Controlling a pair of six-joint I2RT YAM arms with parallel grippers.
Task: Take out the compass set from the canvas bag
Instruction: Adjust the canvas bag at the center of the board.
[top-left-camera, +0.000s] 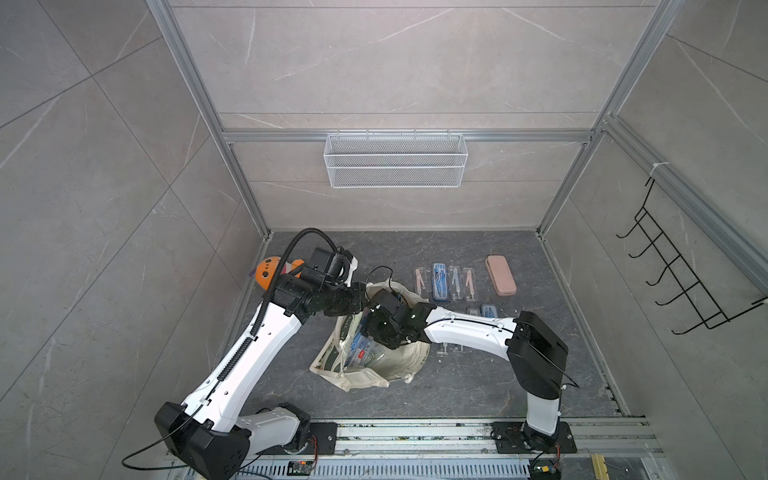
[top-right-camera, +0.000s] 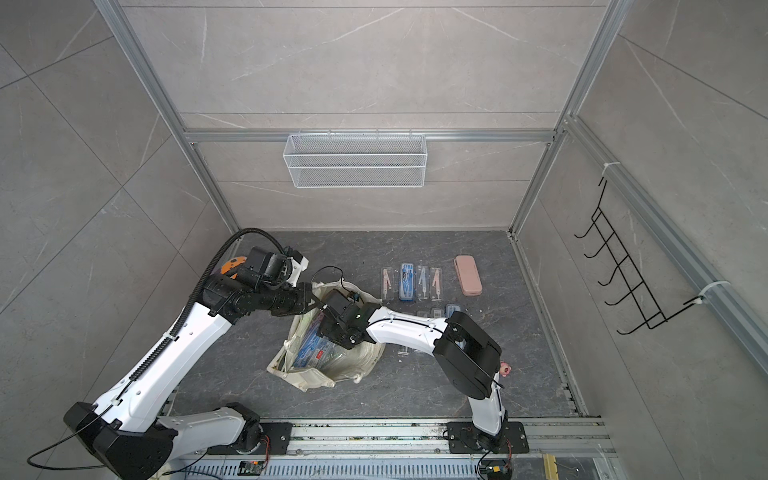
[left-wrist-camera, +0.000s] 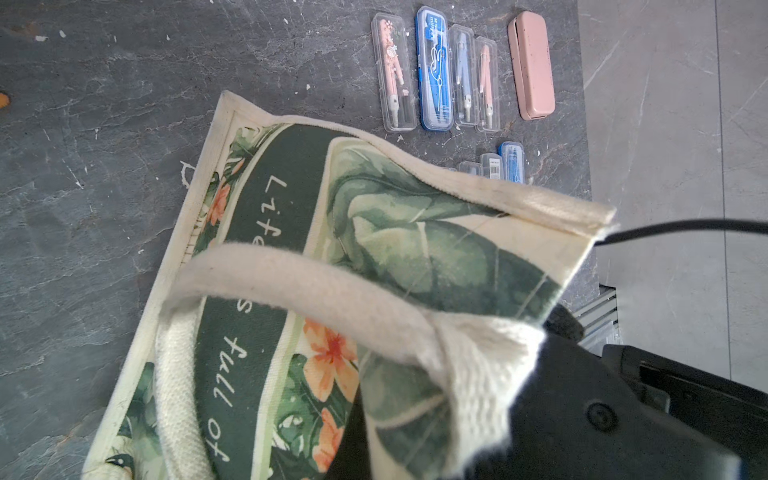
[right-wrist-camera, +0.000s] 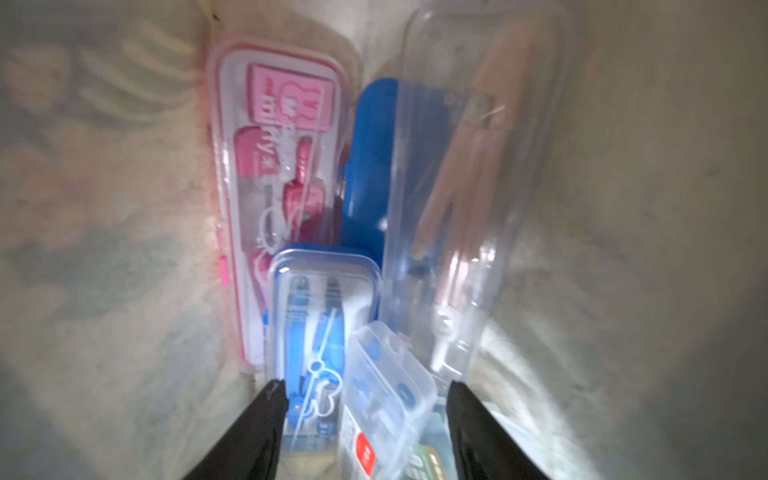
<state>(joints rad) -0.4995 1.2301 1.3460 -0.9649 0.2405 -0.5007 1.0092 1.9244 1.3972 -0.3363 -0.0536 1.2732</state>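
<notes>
Two arms meet at the bag (top-left-camera: 365, 376), which lies on the table (top-left-camera: 478, 386) at the lower centre of both top views, one side of its rim lifted. My left end effector (top-left-camera: 361, 299) is clamped together on that rim beside a handle (left-wrist-camera: 291, 286). In the left wrist view the cream cloth bunches where the black fingers pinch it, and the green panel with white lettering faces the camera.

My right end effector (right-wrist-camera: 365, 395) is down inside the bag with its fingers (right-wrist-camera: 266, 415) apart, gripping nothing. Several compass sets lie in there:
- a pink case (right-wrist-camera: 282, 166) against the cloth wall;
- a blue-lidded case (right-wrist-camera: 320, 316) and a small clear case (right-wrist-camera: 386, 386) between the fingertips;
- a long clear case (right-wrist-camera: 469, 187) holding a pink compass, with a solid blue case (right-wrist-camera: 370, 166) behind it.

That view is blurred, and I cannot tell whether either finger touches a case.

Four cases (top-left-camera: 440, 280) sit side by side on the table right of centre in both top views, with a pink box (top-left-camera: 500, 275) just to their right. Other cases are partly hidden under my right arm. An orange toy (top-left-camera: 266, 272) peeks out behind the left arm at the table's left edge.
</notes>
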